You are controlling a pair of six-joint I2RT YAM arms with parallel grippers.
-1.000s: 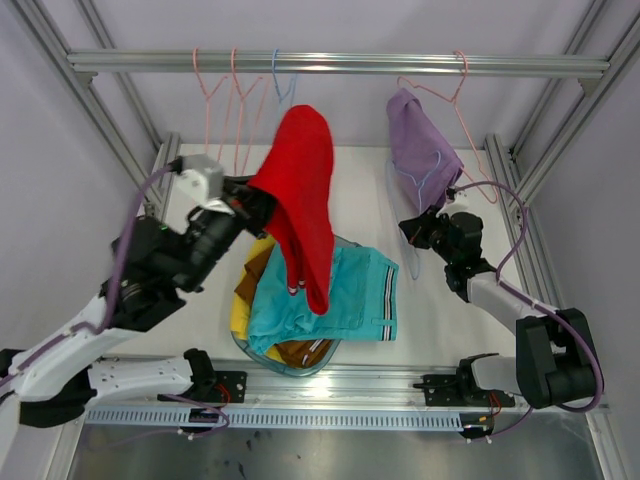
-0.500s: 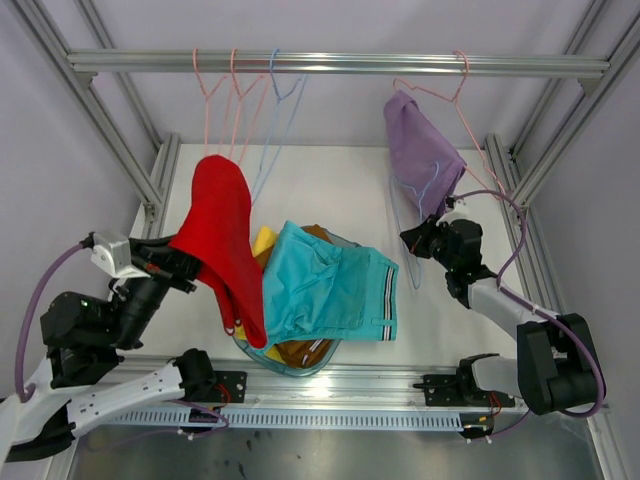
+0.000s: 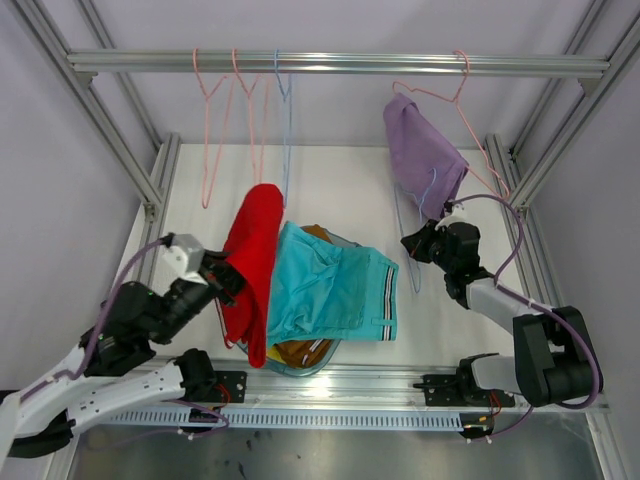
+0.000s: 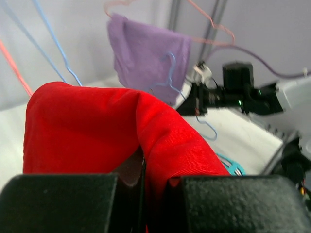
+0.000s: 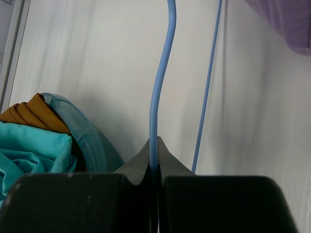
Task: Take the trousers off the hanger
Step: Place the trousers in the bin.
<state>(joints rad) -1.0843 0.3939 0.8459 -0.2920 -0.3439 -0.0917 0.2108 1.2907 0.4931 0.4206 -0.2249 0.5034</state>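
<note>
- Top view: left pincer (image 3: 228,278) sits at 8 o'clock of the desk (image 3: 340,190), pinching the red trousers (image 3: 255,255). The red cloth drapes over it and hangs down at 9 o'clock of the bowl (image 3: 300,368).
- Teal trousers (image 3: 335,290) lie on top of the bowl pile, touching the red ones. Brown trousers (image 3: 305,350) show underneath at 6 o'clock.
- Lilac trousers (image 3: 425,150) are on a pink hanger (image 3: 465,110) on the rail (image 3: 340,63), at 1 o'clock. Bare hangers (image 3: 215,120) are on the rail at 11 o'clock.
- Right pincer (image 3: 412,243) sits at 3 o'clock of the bowl, just below the lilac trousers, pressed together on the blue hanger (image 3: 414,272).
- Left wrist: left pincer (image 4: 143,179) fingers are close together with a fold of red trousers (image 4: 87,126) between them. Lilac trousers (image 4: 146,51) are at 12 o'clock with the blue hanger (image 4: 170,73) hook in front of them.
- Right wrist: right pincer (image 5: 154,167) is clamped on the blue hanger (image 5: 158,97) wire, which runs up to 12 o'clock. Bowl (image 5: 85,141), teal trousers (image 5: 29,150) and brown trousers (image 5: 34,114) are at 9 o'clock. A lilac trousers (image 5: 286,19) corner is at 2 o'clock.
</note>
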